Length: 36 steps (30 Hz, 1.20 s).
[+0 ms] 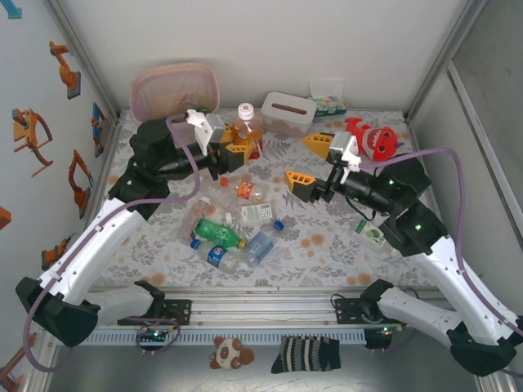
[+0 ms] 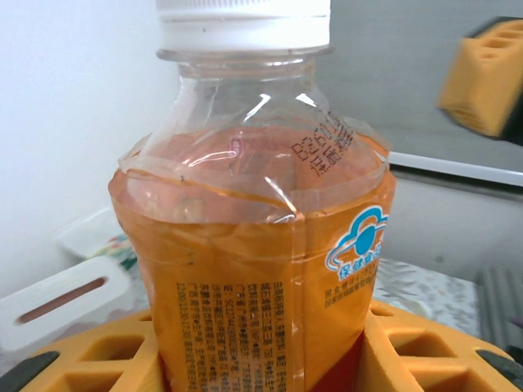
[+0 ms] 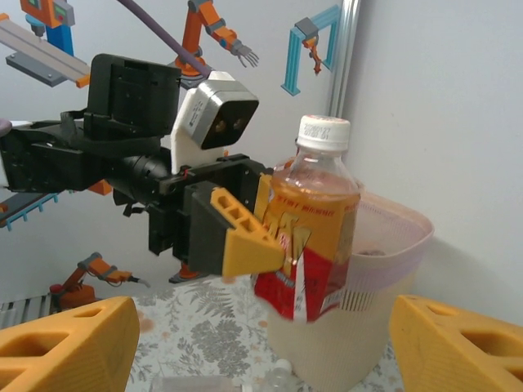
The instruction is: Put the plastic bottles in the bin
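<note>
Bottle clamped in left fingers; right fingers spread.

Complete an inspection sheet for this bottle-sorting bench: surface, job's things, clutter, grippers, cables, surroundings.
Surface: floral table cover.
Job's things: bin at back left; held bottle upright, orange label; loose bottles heaped mid-table; stray bottle by the right arm.
Clutter: tissue box and red shark plush at the back.
Grippers: left gripper shut on the held bottle; right gripper open, empty.
Cables: purple cable looping along each arm.
Surroundings: white walls, robot stickers on the left; sock and small plush toy before the rail.
</note>
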Tool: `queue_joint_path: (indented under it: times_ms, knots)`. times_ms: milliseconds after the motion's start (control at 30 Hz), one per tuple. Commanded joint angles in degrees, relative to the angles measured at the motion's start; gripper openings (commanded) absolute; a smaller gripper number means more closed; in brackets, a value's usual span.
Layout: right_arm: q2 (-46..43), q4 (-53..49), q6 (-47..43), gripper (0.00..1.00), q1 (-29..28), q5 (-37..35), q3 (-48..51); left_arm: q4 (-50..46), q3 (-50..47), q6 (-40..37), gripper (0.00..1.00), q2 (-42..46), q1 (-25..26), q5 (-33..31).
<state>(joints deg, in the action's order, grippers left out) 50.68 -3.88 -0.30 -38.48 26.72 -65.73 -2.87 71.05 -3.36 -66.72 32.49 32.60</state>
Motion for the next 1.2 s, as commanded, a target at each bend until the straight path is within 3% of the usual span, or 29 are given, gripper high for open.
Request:
queue_joint_path:
  times_ms: [0,133,233,333,500,667,1167]
  knots:
    - [0.4,-0.2,-0.9,0.79,-0.2,-0.4,0.2,-2.4,2.8,1.3,0.4,0.5,-3.5,-7.1]
    - [1.2,-0.2,-1.0,0.78,-0.2,0.2,-0.2,-5.8,6.1,6.0,0.34,-2.0,-8.0,-20.5]
    - [1.8,0.0,-0.9,0.78,-0.2,1.0,-0.5,-8.4,9.5,9.6,0.29,-4.4,-11.9,-25.2]
    - [2.3,-0.3,-0.7,0.78,-0.2,1.9,-1.0,-10.7,13.3,11.3,0.23,-7.2,-15.6,-27.1]
    - [2.1,0.0,-0.4,0.78,-0.2,1.8,-0.4,-12.1,17.2,10.1,0.23,-11.7,-19.4,-28.4]
    - [2.3,0.6,0.4,0.78,-0.2,1.5,0.0,-14.6,20.8,8.1,0.14,-16.9,-20.9,-35.3]
    - [2.7,0.1,1.5,0.77,-0.2,1.6,0.3,-33.0,37.8,11.9,0.22,-34.5,-23.5,-34.3]
